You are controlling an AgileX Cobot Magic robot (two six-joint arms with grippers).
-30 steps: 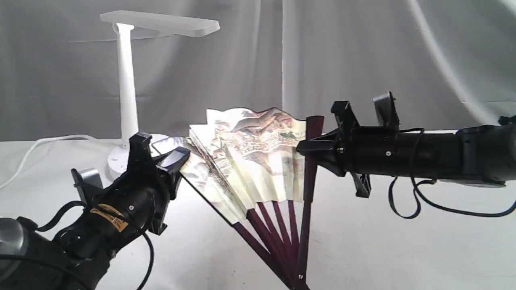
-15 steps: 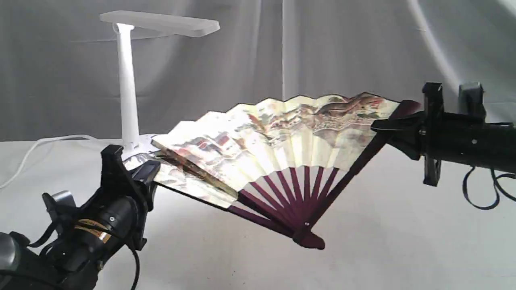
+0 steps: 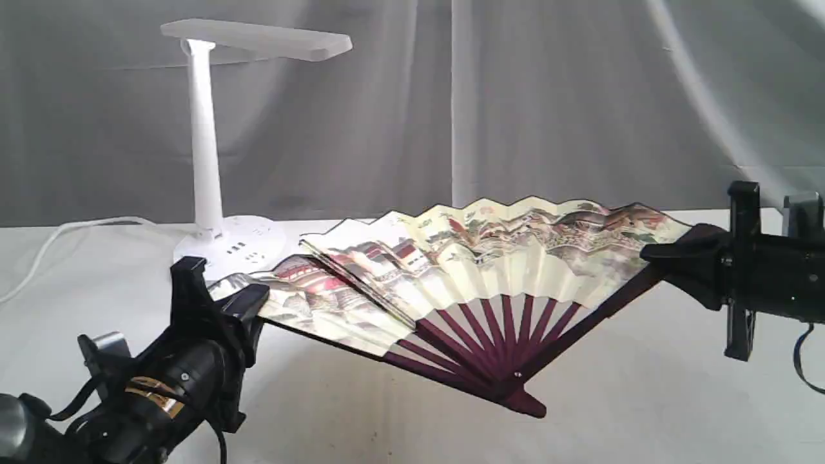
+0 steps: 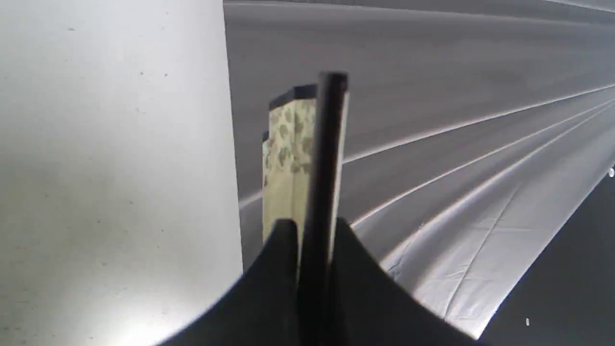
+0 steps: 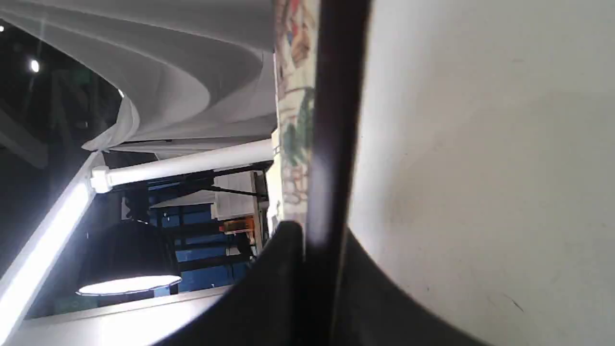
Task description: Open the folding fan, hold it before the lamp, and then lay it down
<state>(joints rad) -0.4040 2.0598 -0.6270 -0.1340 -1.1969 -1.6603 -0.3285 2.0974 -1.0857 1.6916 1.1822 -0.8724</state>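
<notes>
The folding fan is spread wide and held low over the white table, its painted cream leaf facing up and toward the camera, maroon ribs meeting at a pivot near the front. My left gripper is shut on the fan's left outer rib. My right gripper is shut on the right outer rib. The white lamp stands behind the fan's left end, its round base just beyond the leaf.
The lamp's white cord trails left across the table. A grey draped curtain closes the back. Bare white tabletop lies in front of and under the fan.
The fan opened from a narrow upright wedge to a wide spread. My right gripper swung far right and down, the left dropped, and the whole fan has sunk lower toward the table.
</notes>
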